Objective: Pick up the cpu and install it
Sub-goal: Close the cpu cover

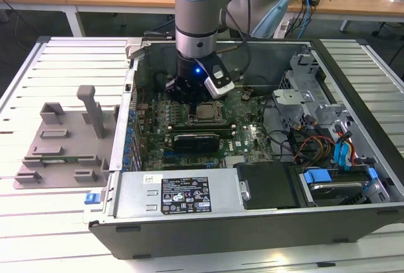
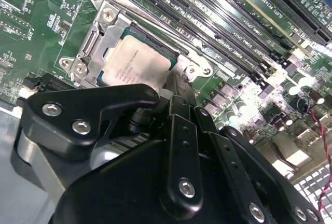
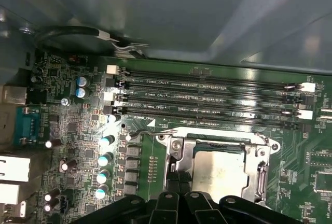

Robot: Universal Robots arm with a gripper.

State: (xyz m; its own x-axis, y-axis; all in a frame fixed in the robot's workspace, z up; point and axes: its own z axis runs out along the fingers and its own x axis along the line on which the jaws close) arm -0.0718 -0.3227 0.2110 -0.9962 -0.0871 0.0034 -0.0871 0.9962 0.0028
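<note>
The cpu (image 1: 204,111), a small square chip with a pale silvery top, lies flat inside the shiny metal socket frame (image 2: 104,32) on the green motherboard of the open computer case (image 1: 252,225). In both wrist views the cpu (image 2: 137,63) (image 3: 218,169) sits level in the frame (image 3: 259,162), whose lid lies flat. My gripper (image 1: 192,99) hangs straight down into the case, just above the socket. Its black linkage (image 2: 166,92) reaches the chip's near edge and hides part of it. In the first wrist view the gripper (image 3: 176,185) sits over the frame's edge.
Memory slots (image 3: 207,97) run beside the socket. A long black card (image 1: 197,140) lies in front of it. The power supply (image 1: 183,194), cables and a drive bay with blue clips (image 1: 328,181) crowd the case. A grey fixture plate (image 1: 63,140) rests at the exterior view's left.
</note>
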